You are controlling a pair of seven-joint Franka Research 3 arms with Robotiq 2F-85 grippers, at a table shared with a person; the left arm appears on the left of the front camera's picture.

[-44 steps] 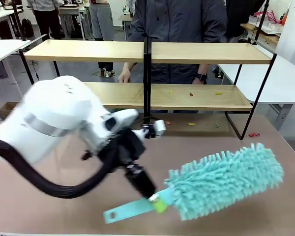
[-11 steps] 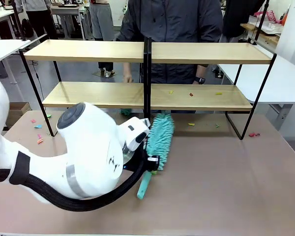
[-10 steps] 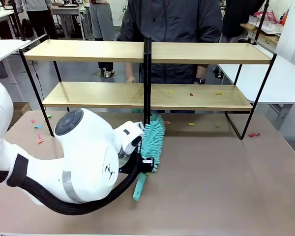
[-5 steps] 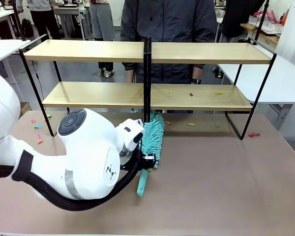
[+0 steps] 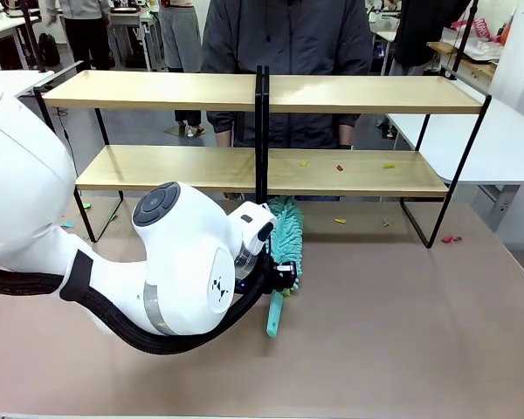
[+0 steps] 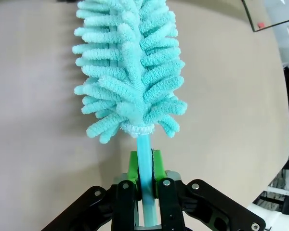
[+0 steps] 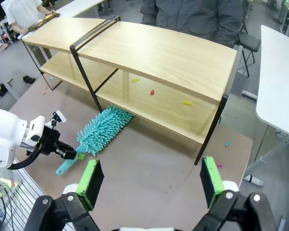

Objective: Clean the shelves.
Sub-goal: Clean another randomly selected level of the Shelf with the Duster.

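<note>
The wide two-tier rack of light wooden shelves on a thin black frame stands along the far side of the brown worktop. The fluffy teal microfibre duster, likely light with a soft, yielding head, has its tip by the rack's centre post. Its stiff handle suits gripping. The left gripper is clamped there; the right gripper hangs spread apart. Coloured scraps dot the lower shelf.

Wide two-tier rack of light wooden boards on a thin black metal frame: stands upright and level across the far side of the brown table. Black centre post splits each tier in two. Lower tier, right half: a few small scraps (yellow, red) lie scattered on the board.
</note>
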